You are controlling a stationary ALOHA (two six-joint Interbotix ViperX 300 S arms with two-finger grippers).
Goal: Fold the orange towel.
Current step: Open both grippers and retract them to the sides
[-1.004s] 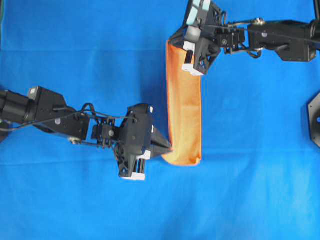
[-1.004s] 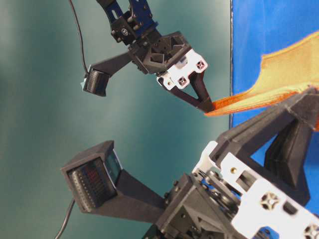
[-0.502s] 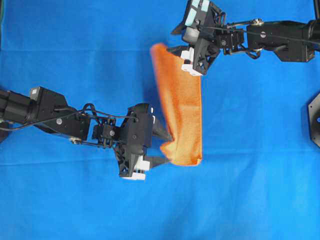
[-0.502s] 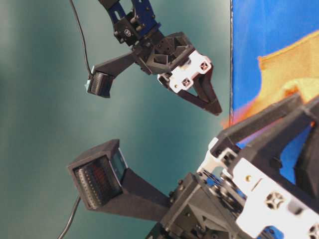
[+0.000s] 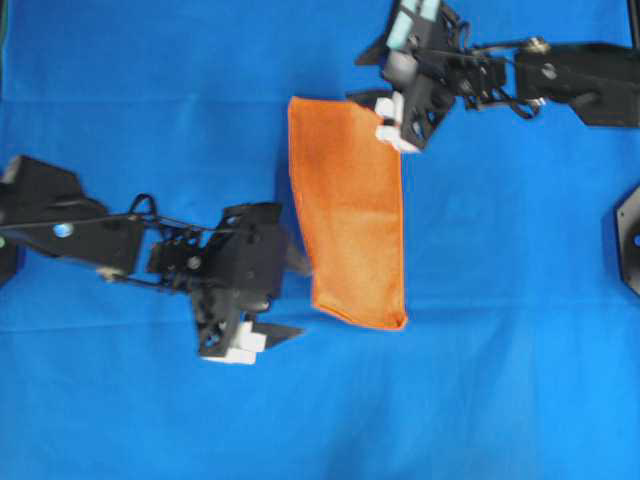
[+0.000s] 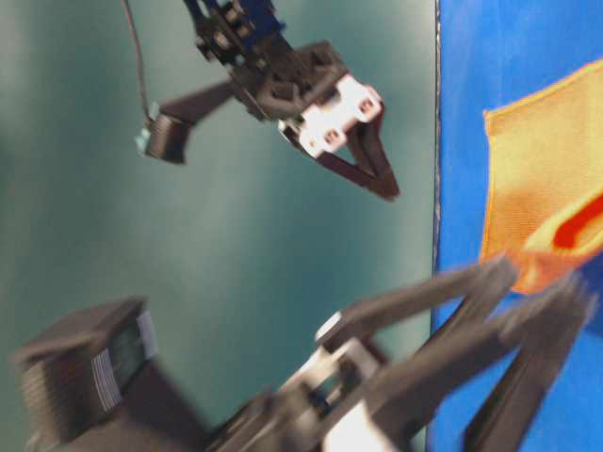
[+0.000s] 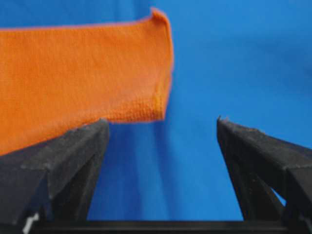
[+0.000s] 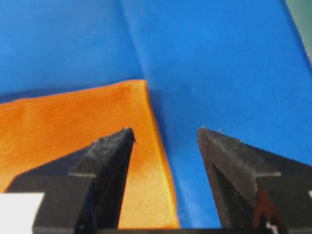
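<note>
One camera hangs overhead, looking straight down on the blue cloth. Another sits at table level, close behind one arm, sighting along the surface. Each wrist camera peers out between its own fingers, very close. All four share the orange towel.

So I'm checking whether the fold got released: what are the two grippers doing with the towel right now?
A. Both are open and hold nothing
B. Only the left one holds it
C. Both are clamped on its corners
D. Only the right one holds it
A: both wrist views show the jaws spread with nothing between them, left gripper and right gripper, while one end of the towel is still curling down onto the blue cloth.
</note>
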